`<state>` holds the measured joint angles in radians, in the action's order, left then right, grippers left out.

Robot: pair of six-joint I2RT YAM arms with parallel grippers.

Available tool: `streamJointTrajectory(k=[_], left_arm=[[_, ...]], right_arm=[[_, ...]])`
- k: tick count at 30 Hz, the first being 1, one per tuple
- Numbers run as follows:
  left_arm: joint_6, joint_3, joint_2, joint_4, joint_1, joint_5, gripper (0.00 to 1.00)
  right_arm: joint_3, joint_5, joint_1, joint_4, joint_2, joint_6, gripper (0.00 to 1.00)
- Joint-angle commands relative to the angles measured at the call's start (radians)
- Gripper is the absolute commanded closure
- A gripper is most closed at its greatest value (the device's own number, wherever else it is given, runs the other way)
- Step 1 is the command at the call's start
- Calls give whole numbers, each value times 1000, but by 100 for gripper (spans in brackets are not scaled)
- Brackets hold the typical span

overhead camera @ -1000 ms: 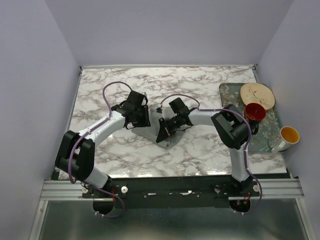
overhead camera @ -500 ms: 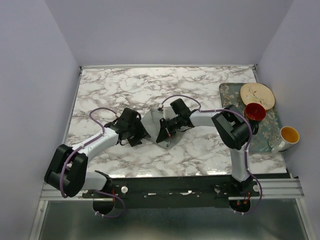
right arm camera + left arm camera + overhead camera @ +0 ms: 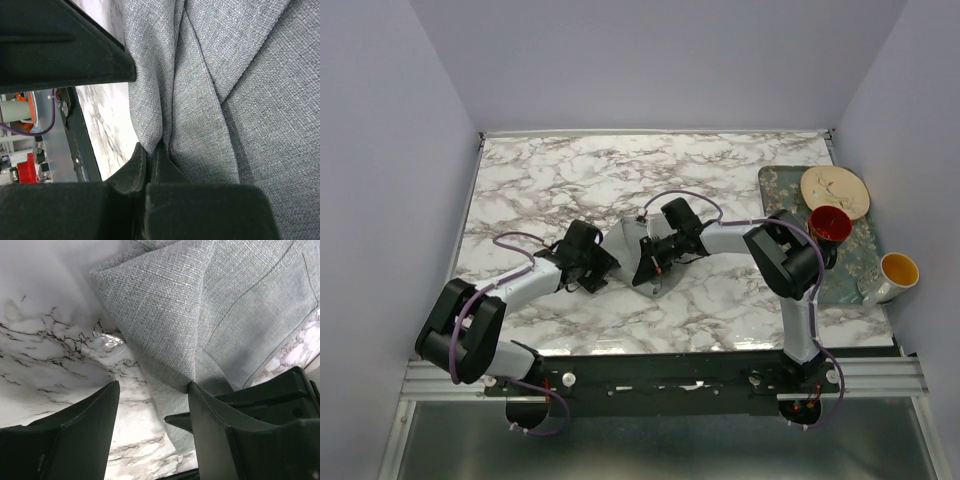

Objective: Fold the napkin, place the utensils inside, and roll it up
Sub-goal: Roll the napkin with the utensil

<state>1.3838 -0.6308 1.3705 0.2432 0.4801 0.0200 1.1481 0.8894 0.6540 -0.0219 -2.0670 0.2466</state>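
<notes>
The grey-green napkin [image 3: 623, 240] lies bunched and folded in the middle of the marble table, between my two grippers. In the right wrist view my right gripper [image 3: 149, 150] is shut on a folded edge of the napkin [image 3: 210, 100]. My left gripper [image 3: 152, 386] stands open just left of the cloth, and its right finger [image 3: 210, 415] touches a fold of the napkin [image 3: 165, 315]. A small shiny glint [image 3: 108, 339] shows at the cloth's edge; I cannot tell what it is. From above, the left gripper [image 3: 603, 268] and right gripper [image 3: 645, 265] sit close together. The utensils are hidden.
A floral-patterned tray [image 3: 775, 185] sits at the table's right edge. It carries a tan plate [image 3: 834, 190] and a red cup [image 3: 829, 223], and a white cup with a yellow inside [image 3: 898, 270] stands at its near right corner. Purple walls close in the table on three sides.
My left gripper has opened wider and moved down and toward the near side. The right gripper has stayed shut on the cloth.
</notes>
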Motion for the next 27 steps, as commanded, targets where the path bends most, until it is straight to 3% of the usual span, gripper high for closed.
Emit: streamJointTrajectory(k=[1, 5, 8, 9, 11, 15, 16, 17, 19, 21, 23, 27], left_arm=[[96, 9, 51, -27, 5, -69, 35], [93, 10, 104, -42, 14, -86, 37], [54, 3, 133, -45, 15, -138, 46], [44, 3, 140, -47, 15, -143, 54], [25, -4, 166, -51, 15, -137, 58], [-29, -12, 208, -54, 20, -141, 88], [-38, -13, 211, -53, 22, -140, 91], [-40, -15, 210, -41, 25, -138, 95], [-39, -33, 197, -16, 34, -141, 100], [-31, -65, 185, 62, 58, -159, 100], [-13, -121, 185, 134, 74, -166, 100], [35, -204, 203, 243, 92, -152, 100]], right_arm=[[-45, -103, 9, -44, -47, -52, 100], [-50, -79, 9, -24, -48, -47, 99], [-50, -61, 9, -21, -53, -67, 100], [-51, -58, 9, -23, -50, -82, 100], [-56, -50, 9, -27, -39, -98, 100], [-48, -78, 9, -74, -21, -164, 98], [-41, -98, 9, -94, -18, -174, 98], [-34, -115, 9, -136, -1, -187, 95], [-36, -209, 22, -170, 42, -208, 80], [-39, -341, 53, -213, 128, -195, 58], [-28, -432, 88, -289, 180, -179, 51], [-16, -796, 189, -365, 300, -130, 38]])
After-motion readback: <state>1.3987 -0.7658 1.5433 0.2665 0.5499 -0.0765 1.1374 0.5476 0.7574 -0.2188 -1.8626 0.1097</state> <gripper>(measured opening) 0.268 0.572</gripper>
